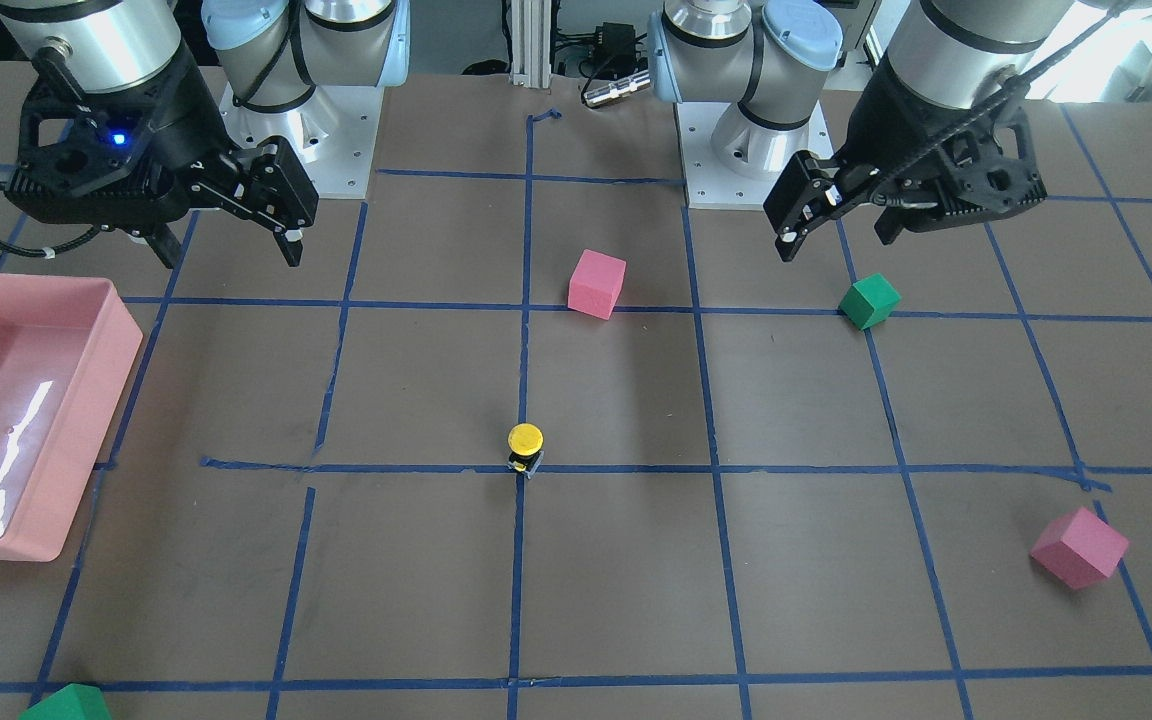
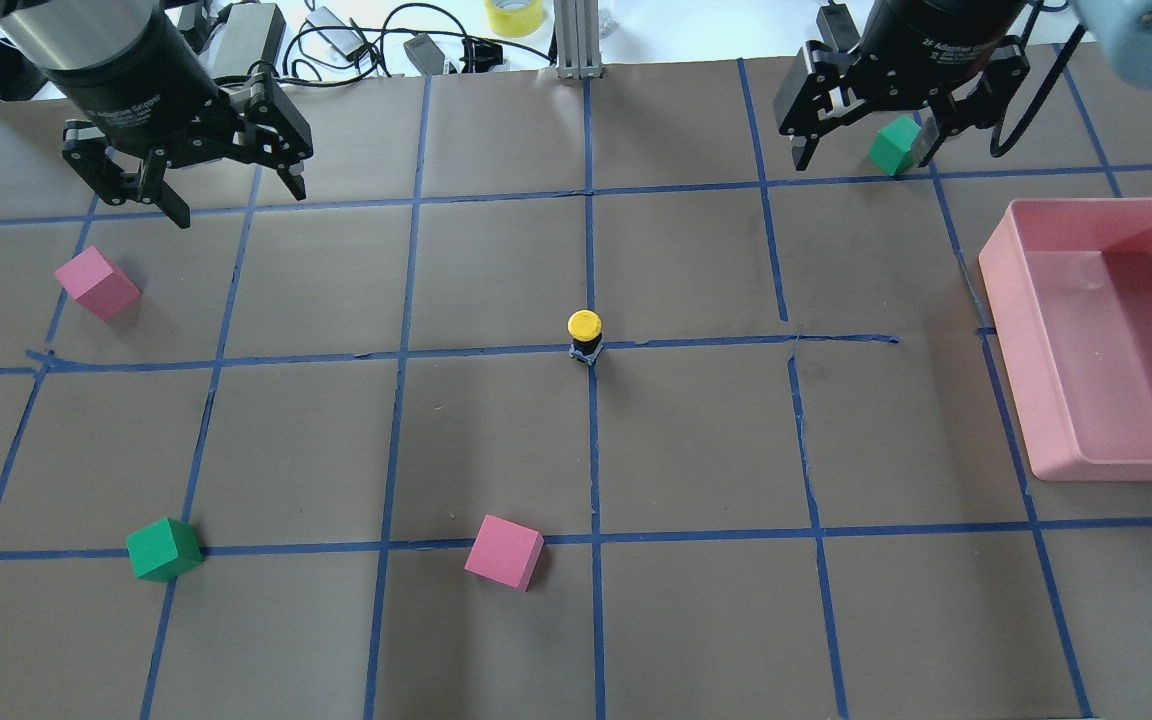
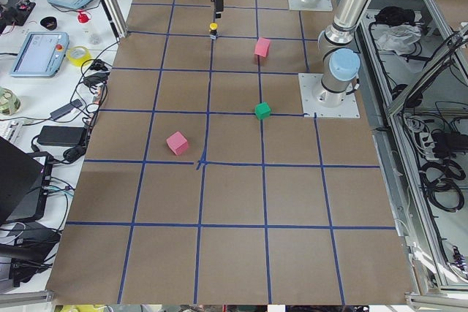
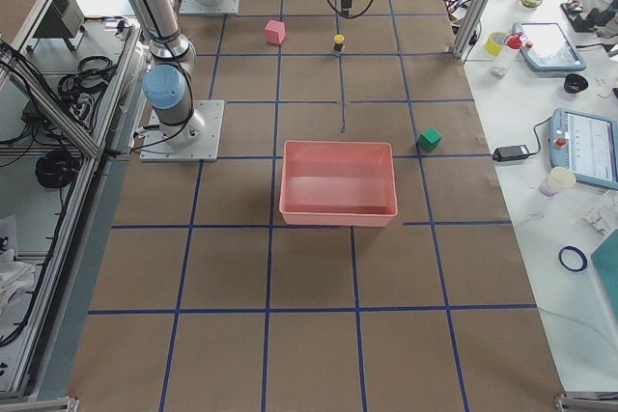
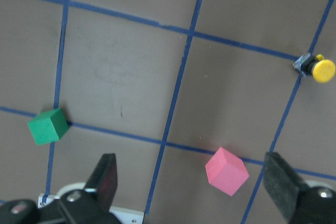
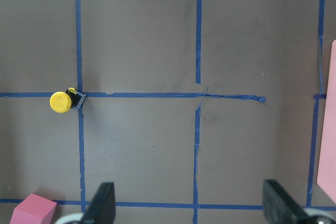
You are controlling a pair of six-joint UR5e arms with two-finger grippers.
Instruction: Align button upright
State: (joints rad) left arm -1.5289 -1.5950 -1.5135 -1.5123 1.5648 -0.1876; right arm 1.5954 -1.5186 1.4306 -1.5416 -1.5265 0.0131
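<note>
The button (image 2: pixel 584 332) stands upright near the middle of the table on a blue tape crossing, yellow cap on top and black body below. It also shows in the front view (image 1: pixel 525 445), the left wrist view (image 5: pixel 317 68) and the right wrist view (image 6: pixel 63 102). My left gripper (image 2: pixel 238 202) is open and empty, raised well above the table and far from the button. My right gripper (image 2: pixel 894 168) is open and empty too, raised on the other side. Nothing touches the button.
A pink tray (image 2: pixel 1006 300) sits on my right side. A pink cube (image 2: pixel 96 283), a green cube (image 2: pixel 163 549) and a second pink cube (image 2: pixel 504 552) lie on the left and near side. Another green cube (image 2: pixel 893 143) lies on the far side, to the right.
</note>
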